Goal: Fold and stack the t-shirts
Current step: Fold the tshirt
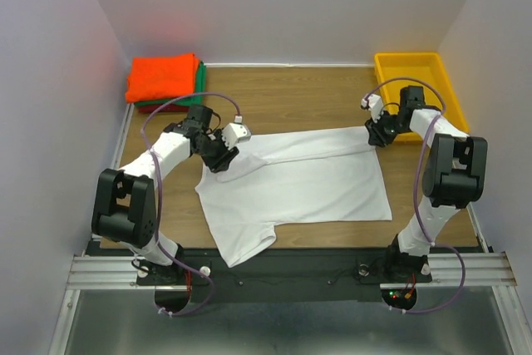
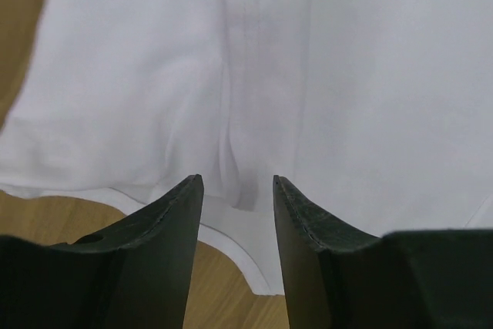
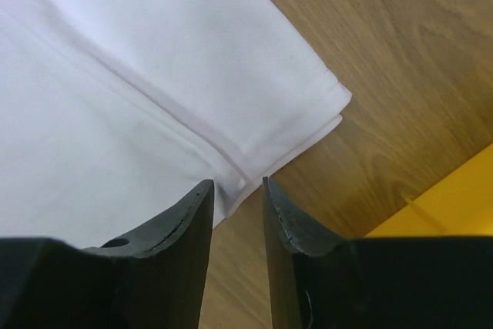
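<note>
A white t-shirt lies spread on the wooden table, its far long edge folded over toward the middle. My left gripper hovers at the shirt's left end by the collar, jaws open; the left wrist view shows the white cloth just beyond the fingertips, nothing pinched. My right gripper is at the shirt's far right corner, jaws open. In the right wrist view the folded hem corner lies just ahead of the fingers. Folded orange, green and dark red t-shirts are stacked at the far left.
A yellow plastic tray stands at the far right corner, close behind my right arm. Grey walls close in the table on three sides. One sleeve of the white shirt hangs toward the near table edge.
</note>
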